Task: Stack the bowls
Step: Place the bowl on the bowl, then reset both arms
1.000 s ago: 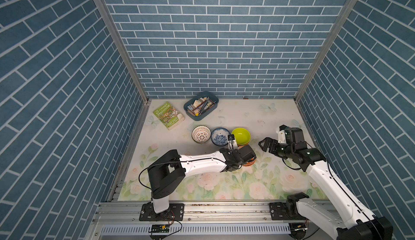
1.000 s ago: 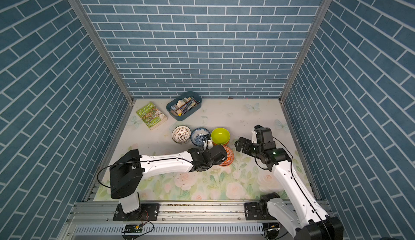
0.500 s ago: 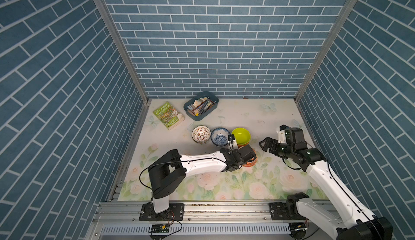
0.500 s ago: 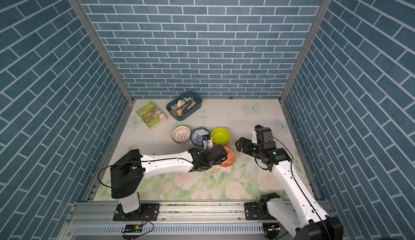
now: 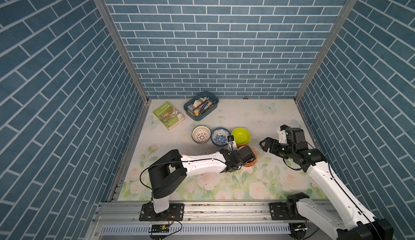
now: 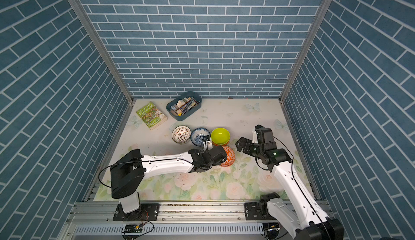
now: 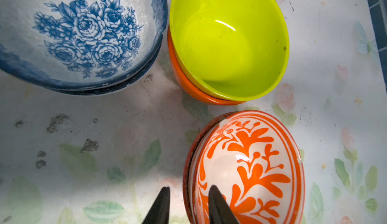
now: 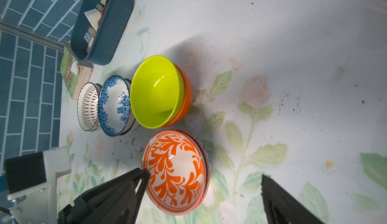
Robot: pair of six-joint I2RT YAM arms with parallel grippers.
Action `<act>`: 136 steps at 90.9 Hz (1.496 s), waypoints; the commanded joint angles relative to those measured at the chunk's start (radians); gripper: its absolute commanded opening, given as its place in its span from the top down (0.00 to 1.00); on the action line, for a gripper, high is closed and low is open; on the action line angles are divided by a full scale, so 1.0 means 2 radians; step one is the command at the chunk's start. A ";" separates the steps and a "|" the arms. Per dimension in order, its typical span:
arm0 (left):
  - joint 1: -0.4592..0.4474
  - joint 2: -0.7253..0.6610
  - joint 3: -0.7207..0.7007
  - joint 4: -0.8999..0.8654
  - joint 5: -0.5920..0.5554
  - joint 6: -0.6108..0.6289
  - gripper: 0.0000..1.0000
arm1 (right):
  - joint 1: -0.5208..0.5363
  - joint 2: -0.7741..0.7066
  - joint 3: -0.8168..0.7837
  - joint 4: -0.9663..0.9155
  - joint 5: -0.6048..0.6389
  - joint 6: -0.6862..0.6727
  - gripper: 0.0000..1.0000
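Four nested pairs close together on the table (image 5: 247, 115): white-lattice bowl (image 5: 201, 134), blue-floral bowl (image 5: 220, 136) and lime-green bowl (image 5: 240, 135) topping a row, orange-patterned bowl (image 7: 247, 166) just nearer. Left gripper (image 7: 189, 188): parted astride that last rim, gripping nothing. Right gripper (image 8: 204, 174): spread wide, empty. Remaining, likely: withdrawing the arms.

Bright even light, soft shadows, glossy glare

The left arm's wrist (image 6: 215, 154) covers part of the orange-white patterned bowl (image 6: 229, 158); beside that bowl, the plain orange bowl (image 8: 186, 95) shows only 1 sliver under the lime-green bowl (image 8: 155, 90).
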State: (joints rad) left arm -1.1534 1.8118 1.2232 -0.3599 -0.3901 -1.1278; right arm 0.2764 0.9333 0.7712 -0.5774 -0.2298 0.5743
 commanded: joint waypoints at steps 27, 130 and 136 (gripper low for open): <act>0.000 -0.164 -0.038 -0.057 -0.106 0.015 0.00 | -0.004 -0.039 -0.007 0.043 0.131 -0.033 0.01; 0.475 -0.341 -0.554 0.697 -0.158 0.498 0.00 | -0.004 0.053 -0.407 0.903 0.410 -0.297 0.00; 0.479 -0.305 -0.572 0.772 -0.144 0.521 0.00 | -0.004 0.095 -0.400 0.948 0.406 -0.315 0.00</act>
State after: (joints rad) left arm -0.2127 1.1156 0.1326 0.8227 -0.7437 -0.1883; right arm 0.2733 1.0210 0.0063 1.0439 0.5968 0.0475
